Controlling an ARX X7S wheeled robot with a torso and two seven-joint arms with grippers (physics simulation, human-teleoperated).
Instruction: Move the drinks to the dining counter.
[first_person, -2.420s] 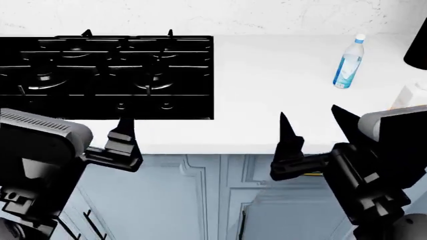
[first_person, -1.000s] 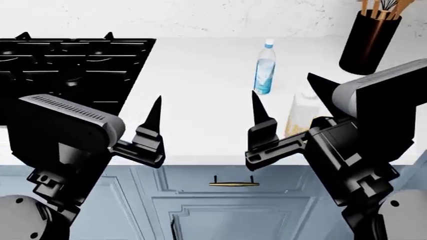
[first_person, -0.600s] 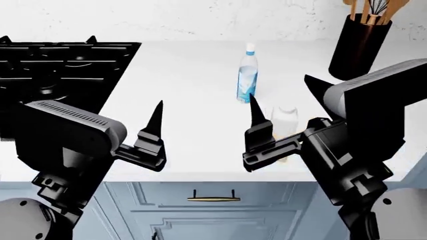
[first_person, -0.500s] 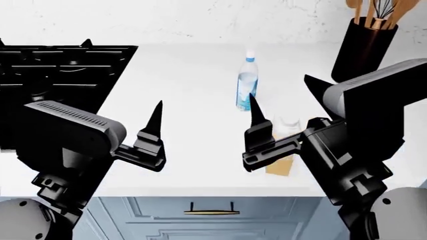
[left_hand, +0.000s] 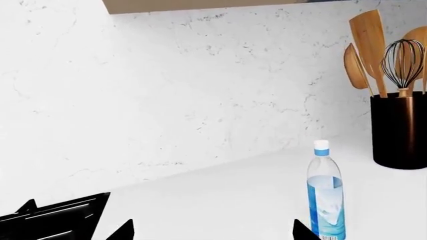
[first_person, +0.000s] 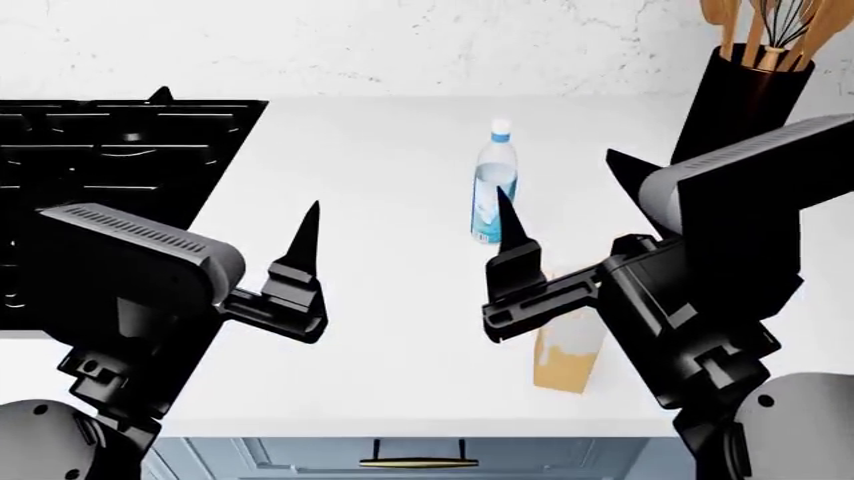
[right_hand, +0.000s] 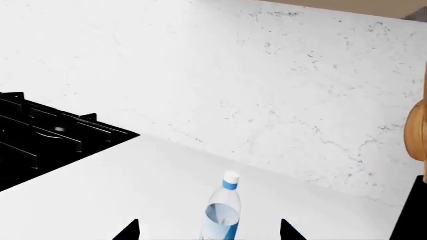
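Two drinks stand upright on the white worktop (first_person: 387, 150). The clear water bottle (first_person: 493, 185) with blue label and cap is also in the left wrist view (left_hand: 326, 197) and the right wrist view (right_hand: 221, 212). The white carton (first_person: 566, 352) with a tan base stands nearer the front edge, its top hidden behind my right gripper's finger. My right gripper (first_person: 561, 180) is open and empty, raised over the carton, short of the bottle. My left gripper (left_hand: 212, 232) is open and empty, left of the bottle. The dining counter is out of view.
A black stove (first_person: 120, 170) fills the worktop's left part. A black utensil holder (first_person: 747, 95) with wooden spoons and a whisk stands at the back right against the marble wall. Below the front edge is a light-blue cabinet with a brass handle (first_person: 416, 462).
The head view has swung right and closer to the worktop: the stove slid left, the bottle and carton came to the centre and lower in view. Both grippers keep their open pose.
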